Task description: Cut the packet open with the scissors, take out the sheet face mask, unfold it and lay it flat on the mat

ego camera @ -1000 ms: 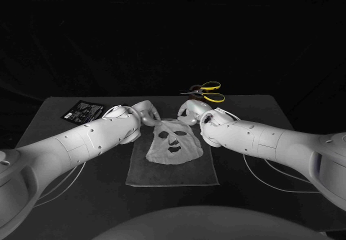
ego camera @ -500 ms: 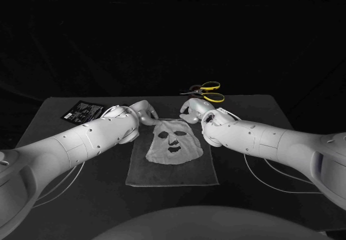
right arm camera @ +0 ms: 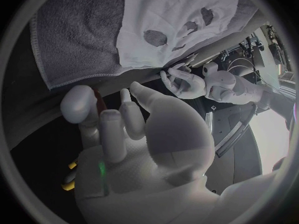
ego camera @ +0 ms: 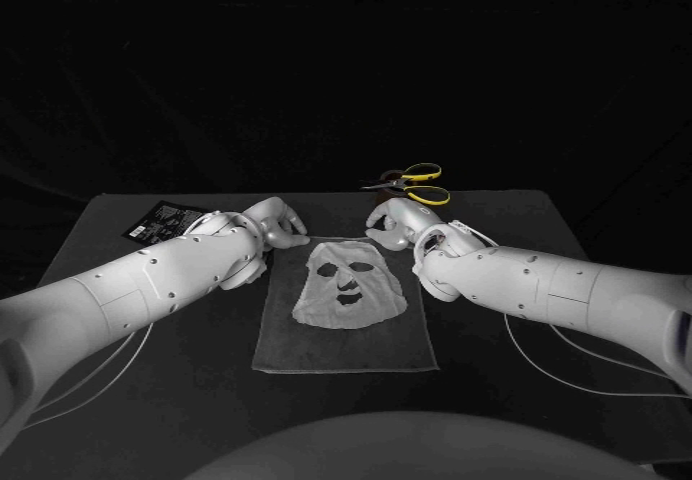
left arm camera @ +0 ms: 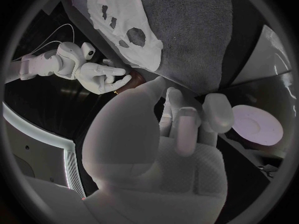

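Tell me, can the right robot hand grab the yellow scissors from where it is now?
Probably yes. The right robot hand holds nothing, and the scissors lie just beyond it near the far edge of the table, with nothing between them.

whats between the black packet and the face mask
The left hand and its arm lie between the packet and the face mask, as the head view shows.

A white sheet face mask [ego camera: 346, 286] lay unfolded and flat on a grey mat [ego camera: 343, 348]; yellow-handled scissors [ego camera: 411, 184] rested at the worktop's [ego camera: 537, 218] far edge; a dark packet [ego camera: 163, 220] lay at its far-left corner.
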